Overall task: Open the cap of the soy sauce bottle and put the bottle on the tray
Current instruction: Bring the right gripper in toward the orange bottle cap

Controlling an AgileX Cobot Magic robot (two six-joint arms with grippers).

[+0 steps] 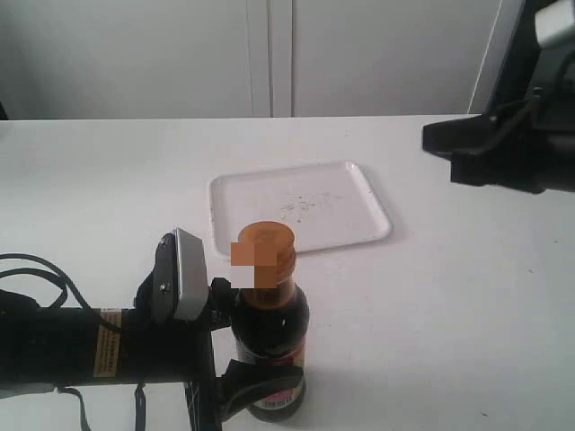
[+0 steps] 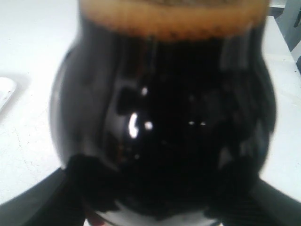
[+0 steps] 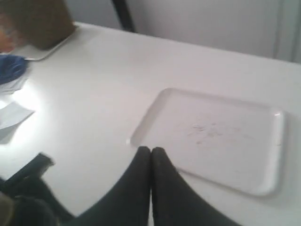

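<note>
1. Exterior view counts one small clear soy sauce bottle (image 1: 270, 328) of dark liquid, one orange-brown ribbed cap (image 1: 266, 255) sitting down on it, and one flat white speckled tray (image 1: 299, 207).
2. Left gripper (image 1: 235, 359) clamps the bottle's body, upright at 6 o'clock on the white table (image 1: 467, 305), the tray just beyond at 12.
3. Right gripper (image 3: 151, 162) hangs high to the right of the tray, fingers pressed together, empty.
4. Bare tabletop surrounds the tray.

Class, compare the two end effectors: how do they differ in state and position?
The left end effector grips the soy sauce bottle low on its body; the right end effector is shut on nothing. The left sits near the table; the right hangs higher, to the right of the tray. Both are black.
</note>
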